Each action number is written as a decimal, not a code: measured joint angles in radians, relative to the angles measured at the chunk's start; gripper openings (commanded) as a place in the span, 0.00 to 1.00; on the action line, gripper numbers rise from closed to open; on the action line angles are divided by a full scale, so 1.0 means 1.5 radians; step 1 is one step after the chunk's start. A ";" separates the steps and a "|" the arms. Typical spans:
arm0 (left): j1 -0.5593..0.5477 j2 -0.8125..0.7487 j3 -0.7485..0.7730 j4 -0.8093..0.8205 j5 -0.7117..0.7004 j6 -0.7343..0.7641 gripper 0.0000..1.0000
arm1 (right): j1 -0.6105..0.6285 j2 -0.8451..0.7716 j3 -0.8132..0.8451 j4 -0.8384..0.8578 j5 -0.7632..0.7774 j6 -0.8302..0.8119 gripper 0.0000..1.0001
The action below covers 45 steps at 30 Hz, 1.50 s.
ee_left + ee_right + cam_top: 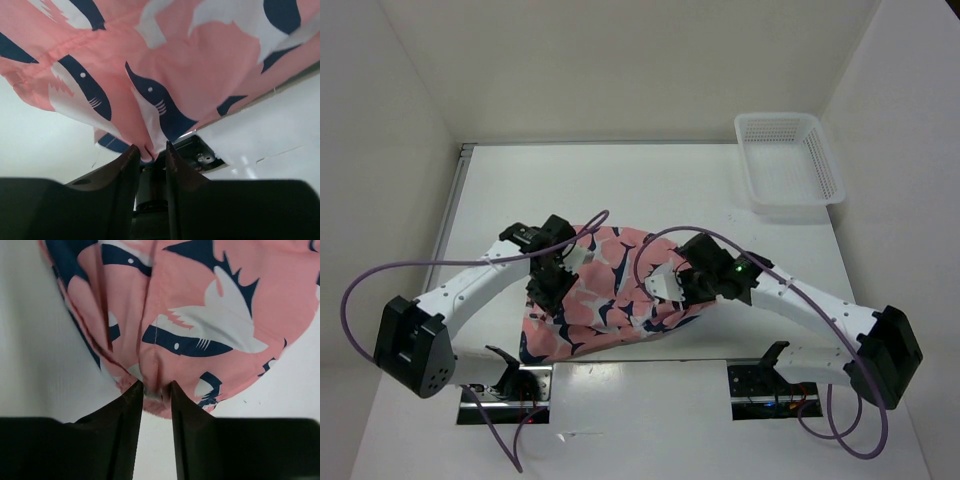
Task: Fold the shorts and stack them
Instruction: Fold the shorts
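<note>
From above, the black shoulders of the left arm (470,285) and the right arm (820,310) sit closest, at the near edge of the white bench (650,190). The shorts (610,300) lie between them on the near half of the bench. They are pink with dark blue and white fish shapes. Each wrist leans over one side of the shorts and hides that side. Both sets of jaws are hidden under the wrists here. The near left corner of the shorts reaches the near edge of the bench. The white basket (788,160) stands in the far right corner, well apart from the shorts, with bare bench between them. White walls close in the left, right and far sides. Purple cables (360,290) loop out past the arms.

In the left wrist view, two black fingers (120,185) fill the bottom. They stand a little apart. A pinched fold of the shorts (200,75) sits right between the tips. I cannot tell if the left jaws are squeezing it or not. The cloth fills the top and is cut off there. A dark part (202,157) peeks out under it, hard to make out.

In the right wrist view, the black fingers (125,425) also stand a little apart. A bunched edge of the shorts (200,300) sits between the tips. I cannot tell if the right jaws are gripping it. White bench (30,340) shows on both sides.
</note>
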 measured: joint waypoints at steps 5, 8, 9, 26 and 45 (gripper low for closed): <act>-0.013 -0.017 0.002 -0.031 0.007 -0.001 0.50 | 0.011 -0.018 -0.031 -0.040 0.033 -0.059 0.70; -0.015 -0.023 0.009 -0.048 0.003 0.000 0.56 | 0.011 -0.062 -0.048 -0.052 0.059 -0.092 0.85; -0.015 -0.027 0.016 -0.049 -0.007 -0.001 0.56 | 0.011 -0.077 -0.049 -0.050 0.066 -0.098 0.85; 0.212 0.159 0.127 0.199 -0.144 -0.001 0.93 | -0.107 0.263 0.202 0.087 0.024 0.361 0.95; 0.191 0.312 0.084 0.202 -0.020 0.001 0.10 | -0.201 0.449 0.246 0.089 -0.031 0.523 0.22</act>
